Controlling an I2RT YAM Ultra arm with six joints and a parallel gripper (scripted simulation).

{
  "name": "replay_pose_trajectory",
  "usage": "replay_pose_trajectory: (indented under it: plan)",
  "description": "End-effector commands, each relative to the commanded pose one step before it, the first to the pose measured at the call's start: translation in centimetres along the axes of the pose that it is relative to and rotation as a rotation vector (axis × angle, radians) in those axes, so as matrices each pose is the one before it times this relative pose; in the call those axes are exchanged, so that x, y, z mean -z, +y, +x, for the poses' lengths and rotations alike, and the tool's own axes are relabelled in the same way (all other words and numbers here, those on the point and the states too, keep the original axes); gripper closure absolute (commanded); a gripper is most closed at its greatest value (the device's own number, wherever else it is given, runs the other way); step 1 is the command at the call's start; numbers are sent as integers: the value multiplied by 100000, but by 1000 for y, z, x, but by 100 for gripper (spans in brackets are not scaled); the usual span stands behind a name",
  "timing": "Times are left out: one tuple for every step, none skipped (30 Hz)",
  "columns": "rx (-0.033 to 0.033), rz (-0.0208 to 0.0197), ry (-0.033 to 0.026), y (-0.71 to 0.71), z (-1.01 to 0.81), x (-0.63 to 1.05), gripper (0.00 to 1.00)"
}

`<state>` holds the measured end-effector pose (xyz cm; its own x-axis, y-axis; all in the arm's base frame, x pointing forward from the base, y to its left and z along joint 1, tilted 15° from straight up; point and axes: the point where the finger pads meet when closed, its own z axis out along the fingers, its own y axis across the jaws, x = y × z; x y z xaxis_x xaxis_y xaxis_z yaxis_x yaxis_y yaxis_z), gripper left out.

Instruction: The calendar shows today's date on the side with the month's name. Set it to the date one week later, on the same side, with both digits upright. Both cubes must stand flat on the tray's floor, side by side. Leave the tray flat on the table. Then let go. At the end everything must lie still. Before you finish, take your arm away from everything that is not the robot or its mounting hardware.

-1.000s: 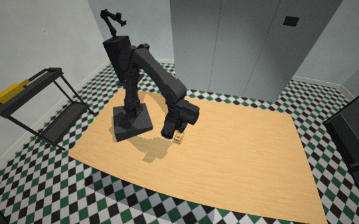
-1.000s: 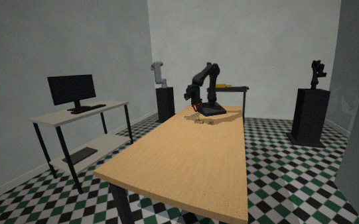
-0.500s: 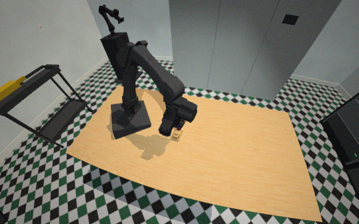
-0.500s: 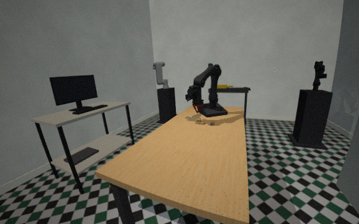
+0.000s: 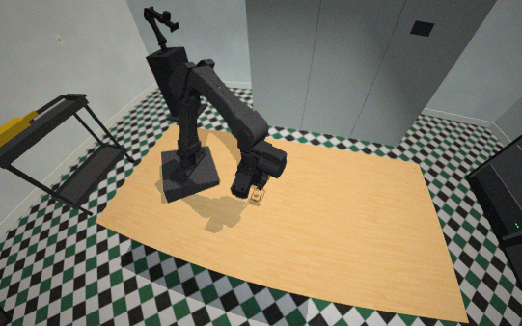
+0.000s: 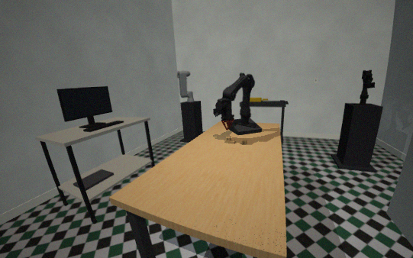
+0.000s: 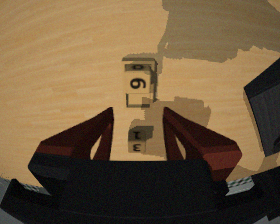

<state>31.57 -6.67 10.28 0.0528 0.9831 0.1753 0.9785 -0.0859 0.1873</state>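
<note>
The small wooden tray (image 7: 138, 101) (image 5: 253, 203) lies on the table. One cube (image 7: 137, 82) stands in its middle part in the wrist view, a dark 6 or 9 turned sideways on its bright face and another mark on a darker face. A second cube (image 7: 137, 139) is outside the tray, nearer the gripper's body in that view, shaded, with marks like a 1 and a 3. My gripper (image 7: 138, 113) (image 6: 227, 128) is partly open, with nothing gripped. Its red fingers appear on either side of the loose cube, with gaps; their height over it is unclear. The top view mostly hides the fingers behind the arm.
The arm's dark base (image 5: 190, 176) (image 6: 245, 127) stands on the table (image 5: 357, 231) (image 6: 221, 183), close to the tray; a dark block edge (image 7: 273, 105) shows at the wrist view's right. The arm's shadow falls around the cubes.
</note>
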Motion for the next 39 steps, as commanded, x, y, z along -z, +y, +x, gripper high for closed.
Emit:
replay_pose_trajectory:
  plan:
    - [-143,-999,-361,160,-99,251,55]
    - [-1,1,-1,0,0,-13,55]
    - [-1,1,-1,0,0,-18,55]
    - [-2,1,-1,0,0,-24,55]
    - [-2,2,-1,1,1,-31,55]
    - [-3,2,-2,1,1,-38,55]
    - [-3,3,-2,1,1,-46,55]
    - [-4,3,-2,1,1,-54,55]
    - [-5,3,-3,1,1,-62,55]
    - [-5,4,-3,1,1,-71,55]
    - [-6,4,-3,1,2,-79,55]
    - [-2,1,-1,1,2,-88,55]
    - [0,0,1,2,2,-96,55]
    - [0,0,0,0,0,0,55]
    - [0,0,0,0,0,0,55]
    - [0,0,1,1,2,-104,55]
    - [0,0,1,1,2,-111,55]
    - [0,0,1,1,2,-119,55]
    - [0,0,1,2,2,-126,55]
    - [0,0,1,2,2,-132,55]
    - [0,0,1,1,3,-138,55]
    - [0,0,1,2,3,-143,55]
    - [0,0,1,2,3,-148,55]
    - [0,0,1,2,3,-152,55]
    - [0,0,1,2,3,-156,55]
    - [0,0,1,3,3,-159,55]
    - [0,0,1,2,3,-161,55]
    - [0,0,1,2,3,-162,55]
    - [0,0,1,3,3,-163,55]
    - [0,0,1,2,3,-163,55]
    - [0,0,0,0,0,0,55]
    - [0,0,0,0,0,0,55]
    - [0,0,1,2,3,-163,55]
    - [0,0,1,2,3,-161,55]
    - [0,0,1,1,3,-159,55]
    - [0,0,1,2,3,-156,55]
    - [0,0,1,2,3,-153,55]
    - [0,0,1,1,3,-148,55]
    - [0,0,1,2,3,-144,55]
